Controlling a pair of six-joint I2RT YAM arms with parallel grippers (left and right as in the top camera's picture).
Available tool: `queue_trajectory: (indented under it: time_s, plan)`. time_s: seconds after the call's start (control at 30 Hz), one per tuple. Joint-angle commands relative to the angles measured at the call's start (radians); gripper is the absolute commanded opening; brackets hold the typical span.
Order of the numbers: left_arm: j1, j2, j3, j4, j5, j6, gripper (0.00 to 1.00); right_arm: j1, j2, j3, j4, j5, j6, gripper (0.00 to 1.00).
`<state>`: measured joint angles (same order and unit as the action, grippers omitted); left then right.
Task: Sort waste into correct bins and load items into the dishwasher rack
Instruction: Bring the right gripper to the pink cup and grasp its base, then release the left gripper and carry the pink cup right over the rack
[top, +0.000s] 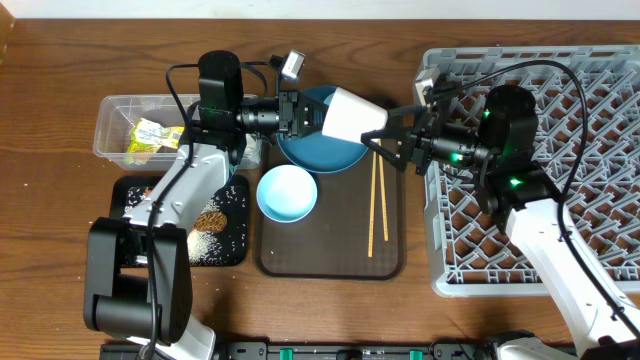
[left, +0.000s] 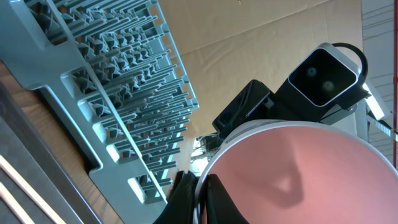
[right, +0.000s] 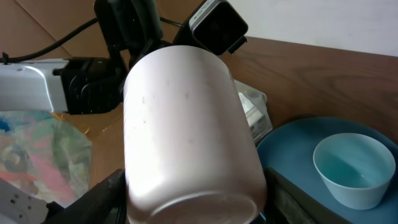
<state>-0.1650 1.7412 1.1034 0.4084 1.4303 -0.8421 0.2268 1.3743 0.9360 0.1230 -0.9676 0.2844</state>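
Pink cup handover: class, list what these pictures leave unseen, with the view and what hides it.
Right gripper: whether its jaws touch the pink cup; right wrist view, the cup fills the middle of the frame and the bottom edge cuts them off.
Blue plate: overhead, partly under the cup and left gripper.
Items in the clear tub: overhead, too small beyond a yellow-green wrapper.

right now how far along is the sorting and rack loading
Done: wrapper in the tub, biscuit and rice on the black tray. In hand: pink cup, pinched at the rim by the left claw, right claw around its base, probably a handover toward the rack. To do: bowl, chopsticks, plate with the blue cup on it.
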Motion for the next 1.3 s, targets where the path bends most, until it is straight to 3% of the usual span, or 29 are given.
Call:
queue_trajectory:
  time_s: [0.0, 0.2, 0.4, 0.53, 0.73, 0.97, 1.27]
  plan:
    - [-0.006, -0.002, 0.002, 0.002, -0.006, -0.005, 0.06, 0.023, -0.001, 0.012, 0.014, -0.023, -0.013, 0.6]
    - [-0.006, -0.002, 0.002, 0.002, -0.006, -0.005, 0.06, 0.04, -0.001, 0.012, 0.024, -0.002, -0.035, 0.59]
    - [-0.006, -0.002, 0.002, 0.002, -0.006, -0.005, 0.06, 0.051, -0.001, 0.012, 0.024, 0.021, -0.035, 0.31]
    - [-0.006, -0.002, 0.002, 0.002, -0.006, -0.005, 0.06, 0.051, -0.001, 0.012, 0.023, 0.044, -0.039, 0.22]
    - [-0.006, -0.002, 0.002, 0.002, -0.006, 0.013, 0.08, 0.051, -0.001, 0.012, 0.023, 0.075, -0.039, 0.21]
    - [0.003, -0.002, 0.002, 0.002, -0.014, 0.046, 0.24, 0.051, -0.001, 0.012, 0.023, 0.082, -0.073, 0.24]
    - [0.017, -0.002, 0.002, 0.002, -0.029, 0.085, 0.25, 0.045, -0.002, 0.012, 0.019, 0.129, -0.073, 0.21]
